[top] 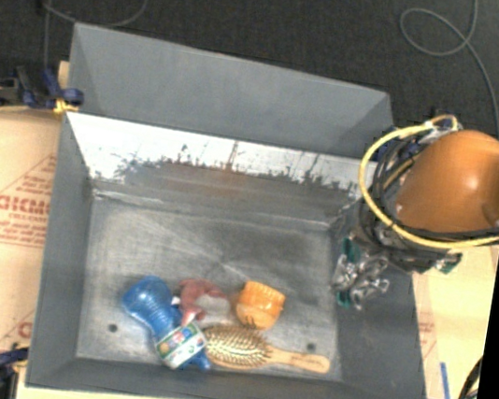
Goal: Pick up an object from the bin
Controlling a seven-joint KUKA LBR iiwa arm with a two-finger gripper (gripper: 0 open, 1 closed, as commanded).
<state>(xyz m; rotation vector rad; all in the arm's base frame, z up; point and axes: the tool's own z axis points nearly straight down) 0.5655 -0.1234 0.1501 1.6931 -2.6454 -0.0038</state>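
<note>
**Several things crowded along the near wall**

The gripper [359, 283] is seen beside the right wall of the bin [226, 228] — its state cannot be told. An orange cup [259, 304] and a wooden hairbrush [253, 351] lie nearest, apart from it; the far floor is left open.

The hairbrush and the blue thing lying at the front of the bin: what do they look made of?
The hairbrush looks like wood, or perhaps wood-toned plastic: pale tan and matte, with a smooth, plain handle. The blue thing looks like glossy plastic, going by its strong even colour and the bright highlights on its rounded body.
</note>
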